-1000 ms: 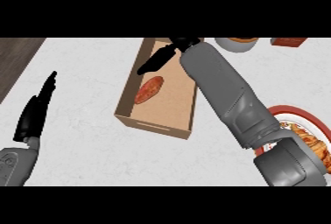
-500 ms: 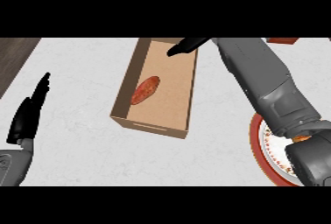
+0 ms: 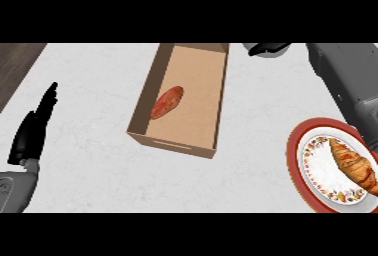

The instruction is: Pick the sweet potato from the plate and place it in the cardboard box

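Note:
The reddish sweet potato (image 3: 167, 102) lies inside the open cardboard box (image 3: 204, 102) at the counter's middle, near its left wall. My right hand (image 3: 267, 48) is at the top edge, just right of the box's far corner, fingers relaxed and holding nothing. The red-rimmed patterned plate (image 3: 313, 165) sits at the right edge with a croissant (image 3: 353, 162) on it. My left hand (image 3: 33, 130) rests at the left edge, fingers straight and pointing up, well apart from the box.
A dark strip of counter edge (image 3: 18, 65) shows at the upper left. My right forearm (image 3: 343, 82) crosses above the plate along the right side.
My right hand has drawn back from over the box to the right and up, away from the sweet potato lying inside. The plate with the croissant now shows. The left hand stays still.

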Controlling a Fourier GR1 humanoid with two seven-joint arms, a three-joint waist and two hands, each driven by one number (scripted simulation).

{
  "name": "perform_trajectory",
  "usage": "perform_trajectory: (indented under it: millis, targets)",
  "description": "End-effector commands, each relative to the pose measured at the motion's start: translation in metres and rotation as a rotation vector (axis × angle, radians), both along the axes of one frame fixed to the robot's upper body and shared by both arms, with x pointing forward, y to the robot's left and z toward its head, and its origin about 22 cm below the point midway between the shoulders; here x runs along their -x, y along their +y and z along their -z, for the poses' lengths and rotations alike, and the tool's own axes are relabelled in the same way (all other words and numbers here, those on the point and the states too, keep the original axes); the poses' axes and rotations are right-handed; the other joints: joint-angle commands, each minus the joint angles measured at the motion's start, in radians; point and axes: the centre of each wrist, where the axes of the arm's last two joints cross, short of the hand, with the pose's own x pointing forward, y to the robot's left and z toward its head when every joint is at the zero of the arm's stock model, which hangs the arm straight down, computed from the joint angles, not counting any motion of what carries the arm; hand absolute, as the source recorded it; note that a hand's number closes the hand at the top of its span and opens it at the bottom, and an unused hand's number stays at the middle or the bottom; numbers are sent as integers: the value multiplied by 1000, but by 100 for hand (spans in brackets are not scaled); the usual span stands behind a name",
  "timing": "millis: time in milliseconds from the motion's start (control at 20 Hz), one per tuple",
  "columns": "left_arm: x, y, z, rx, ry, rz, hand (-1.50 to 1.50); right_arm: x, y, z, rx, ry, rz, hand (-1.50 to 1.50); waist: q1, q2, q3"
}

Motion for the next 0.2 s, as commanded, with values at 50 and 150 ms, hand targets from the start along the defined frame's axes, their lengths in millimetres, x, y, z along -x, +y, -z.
perform_trajectory:
  millis: [50,150]
  targets:
    - [-1,3,-4,-16,-5,11,0,7,-56,-10,66,-5,-1,-150,6,9,3]
    - [-1,-11,2,12,-3,20,0,9,-65,-9,127,11,-15,-150,9,9,4]
